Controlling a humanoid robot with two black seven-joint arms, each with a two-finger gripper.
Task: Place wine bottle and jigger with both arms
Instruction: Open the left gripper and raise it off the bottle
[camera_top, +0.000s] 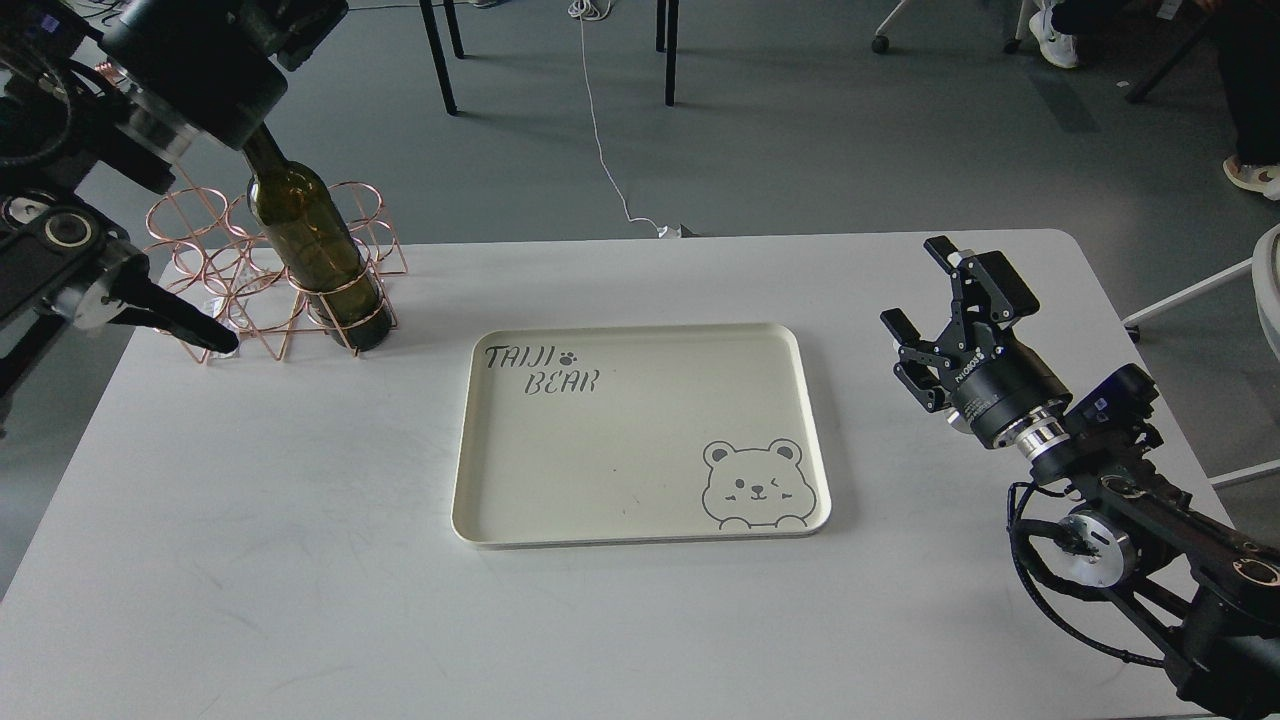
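My left pincer (215, 95) sits over the neck of the bottle (315, 250) near the worktop's far left corner; the neck top is hidden under it, so I cannot tell whether I am gripping it; my fingers cannot be told apart and I cannot tell how they stand. The bottle leans, its base inside a ring of the copper wire rack (270, 275), which seems to hold it. My right pincer (945, 325) hovers above the worktop's right edge, spread wide and holding nothing, probably kept ready for the jigger, which I do not see anywhere. A cream tray (640, 335) with a bear drawing and the words TAIJI BEAR lies bare in the worktop's middle, likely where things are meant to go. The worktop (250, 560) is white, smooth and faintly scuffed, with rounded corners. Beyond its far edge is grey floor, a white cable (605, 150) trailing across it, dark chair legs, and someone's shoes at the far right.
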